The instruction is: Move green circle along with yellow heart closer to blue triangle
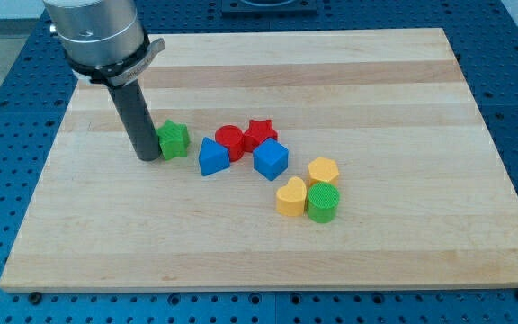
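The arm carries a plain rod with no fingers to spread or pinch. Its tip (147,157) rests on the wooden board (403,261) toward the top-left corner, touching the left side of the green star-like block (174,139). Just right of that sits the blue triangle (212,157), with the red circle (230,140), red star (260,132) and blue cube (271,160) clustered beside it. Nearer the bottom edge, around the board's middle, the yellow heart (290,198) and green circle (323,203) touch side by side, the yellow hexagon (323,170) just above them.
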`<state>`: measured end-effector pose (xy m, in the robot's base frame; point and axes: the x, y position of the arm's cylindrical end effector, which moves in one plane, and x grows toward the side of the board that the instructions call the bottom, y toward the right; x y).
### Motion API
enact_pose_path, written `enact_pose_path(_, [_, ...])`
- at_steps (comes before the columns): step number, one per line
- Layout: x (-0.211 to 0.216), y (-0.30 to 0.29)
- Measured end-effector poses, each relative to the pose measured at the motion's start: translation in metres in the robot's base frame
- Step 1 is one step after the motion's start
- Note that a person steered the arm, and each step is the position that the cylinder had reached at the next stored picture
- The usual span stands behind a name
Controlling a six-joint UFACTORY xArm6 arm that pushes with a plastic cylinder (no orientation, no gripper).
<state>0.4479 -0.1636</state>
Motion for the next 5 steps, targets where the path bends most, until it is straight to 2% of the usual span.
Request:
enact_pose_path(1, [0.016, -0.004])
enact_pose_path(2, [0.052, 0.005])
enact_pose_path(3, [0.084, 0.053])
enact_pose_path(5, [0.132, 0.184])
